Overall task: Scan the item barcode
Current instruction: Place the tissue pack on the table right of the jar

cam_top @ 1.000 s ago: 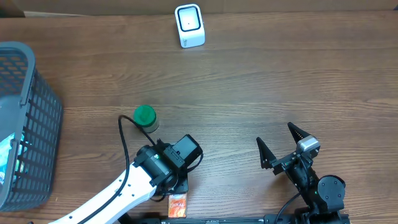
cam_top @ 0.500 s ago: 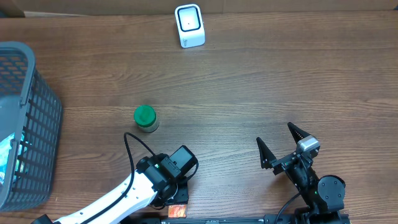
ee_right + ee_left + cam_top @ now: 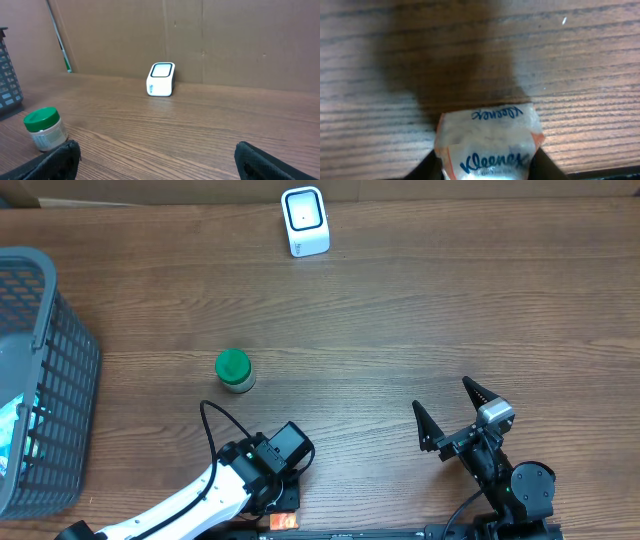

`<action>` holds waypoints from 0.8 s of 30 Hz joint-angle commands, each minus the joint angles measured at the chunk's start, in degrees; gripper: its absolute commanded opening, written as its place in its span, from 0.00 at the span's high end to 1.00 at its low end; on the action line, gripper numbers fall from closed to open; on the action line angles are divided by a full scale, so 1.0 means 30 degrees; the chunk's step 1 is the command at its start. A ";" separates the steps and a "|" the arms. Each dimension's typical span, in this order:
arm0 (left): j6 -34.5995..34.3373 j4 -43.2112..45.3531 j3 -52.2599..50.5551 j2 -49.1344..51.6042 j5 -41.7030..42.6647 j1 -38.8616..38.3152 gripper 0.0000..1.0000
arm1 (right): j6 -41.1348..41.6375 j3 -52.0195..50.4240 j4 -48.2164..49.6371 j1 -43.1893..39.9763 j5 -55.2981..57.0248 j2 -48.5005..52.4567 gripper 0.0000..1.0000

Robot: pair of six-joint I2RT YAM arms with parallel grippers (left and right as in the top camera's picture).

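Between left fingers (image 3: pixel 429 169), gripped white Kleenex pack (image 3: pixel 487 142), blue lettering, orange corners, right fingers (image 3: pixel 56 161) spread

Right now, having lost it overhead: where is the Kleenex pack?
In the left wrist view, the Kleenex pack sits between the left fingers, at the near edge of the table, nearest the green-lidded jar.

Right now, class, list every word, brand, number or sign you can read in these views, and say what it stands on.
"Kleenex": on the tissue pack, lower logo, upright.
"Kleenex": same pack, upper logo, upside down.
Small print under the lower logo: too blurred to read.
On the jar: label too small to read.
On the scanner: nothing readable.
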 commanded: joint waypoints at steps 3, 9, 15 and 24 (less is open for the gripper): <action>0.0175 0.0291 -0.0262 0.0051 -0.0168 -0.0029 0.88 | 0.0131 -0.0197 0.0117 0.0073 -0.0102 -0.0189 0.00; 0.1027 0.0291 0.0699 0.0051 -0.1209 0.0087 0.92 | 0.0131 -0.0197 0.0109 0.0073 -0.0102 -0.0189 0.00; 0.4597 0.0750 0.4517 0.0051 -0.5020 0.1355 0.81 | 0.0131 -0.0197 0.0117 0.0073 -0.0102 -0.0189 0.00; 0.5996 0.6062 0.6135 0.1494 -0.8291 0.4102 0.82 | 0.0138 -0.0197 0.0117 0.0073 -0.0102 -0.0189 0.00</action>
